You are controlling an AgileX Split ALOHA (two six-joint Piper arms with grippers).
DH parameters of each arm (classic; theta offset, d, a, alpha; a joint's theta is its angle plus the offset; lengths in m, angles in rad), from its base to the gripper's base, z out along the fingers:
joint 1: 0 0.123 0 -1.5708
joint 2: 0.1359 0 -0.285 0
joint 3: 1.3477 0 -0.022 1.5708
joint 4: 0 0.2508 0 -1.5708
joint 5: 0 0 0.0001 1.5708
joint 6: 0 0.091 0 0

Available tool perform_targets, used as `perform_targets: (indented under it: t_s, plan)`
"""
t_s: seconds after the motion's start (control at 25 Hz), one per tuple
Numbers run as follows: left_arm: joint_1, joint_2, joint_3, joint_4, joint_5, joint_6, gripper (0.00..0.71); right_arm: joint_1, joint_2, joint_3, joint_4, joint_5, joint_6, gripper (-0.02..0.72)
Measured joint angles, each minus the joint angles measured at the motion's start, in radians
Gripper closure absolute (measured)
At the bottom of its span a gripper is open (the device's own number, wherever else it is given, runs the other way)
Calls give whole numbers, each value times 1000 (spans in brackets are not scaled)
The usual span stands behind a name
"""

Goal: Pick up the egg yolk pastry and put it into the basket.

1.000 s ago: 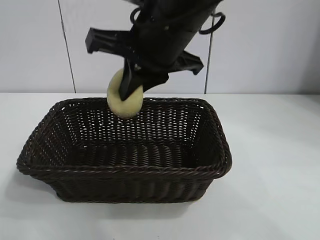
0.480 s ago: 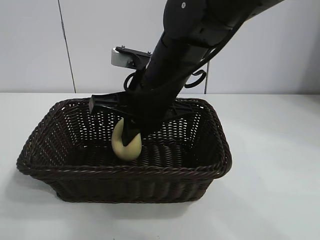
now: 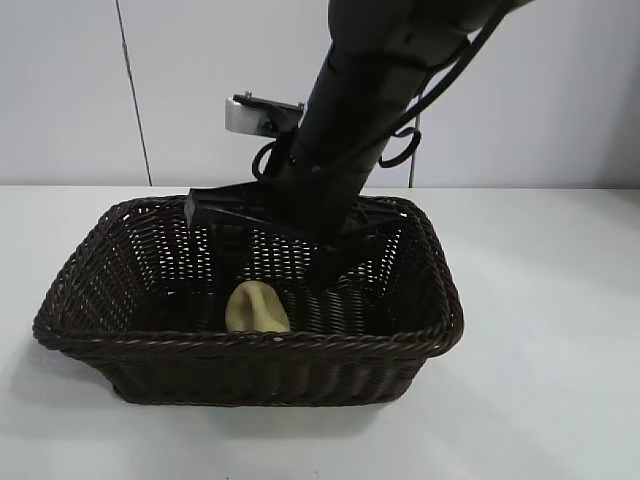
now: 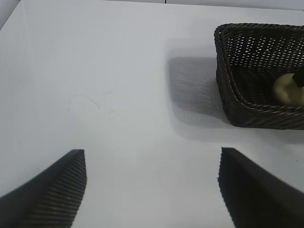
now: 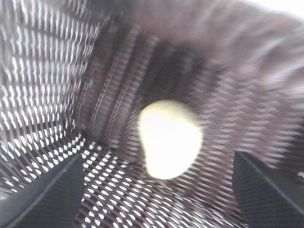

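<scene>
The pale yellow egg yolk pastry [image 3: 257,307] lies free on the floor of the dark brown wicker basket [image 3: 250,340], near its front wall. My right gripper [image 3: 285,262] hangs inside the basket just above and behind the pastry, open and empty. In the right wrist view the pastry [image 5: 170,138] lies on the weave between and beyond the spread jaws of that gripper [image 5: 156,164]. My left gripper [image 4: 152,156] is open and empty over bare table, well away from the basket [image 4: 228,95]; the pastry [image 4: 287,89] shows inside it there.
The basket stands on a white table [image 3: 560,300] with a pale wall behind. The right arm [image 3: 370,90] slants down from the upper right over the basket's back rim. The left arm is out of the exterior view.
The right gripper came down into the basket with the pastry, then opened. The pastry dropped onto the basket floor and now lies free.
</scene>
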Motion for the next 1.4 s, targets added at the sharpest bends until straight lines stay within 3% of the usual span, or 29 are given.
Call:
perform_targets:
  t_s: [0.28,0.36,0.6,0.84,1.4]
  plan:
    - [0,0,0,0,0,0,150,-87,0,-115,-64,247,30,93]
    - [0,0,0,0,0,0,150,-116,0,-116,-82,278,30,93]
    - [0,0,0,0,0,0,150,-199,0,-116,-126,284,30,93]
    - [0,0,0,0,0,0,150,-312,0,-116,-246,287,28,93]
    - [0,0,0,0,0,0,150,-638,0,-71,-264,287,-56,93]
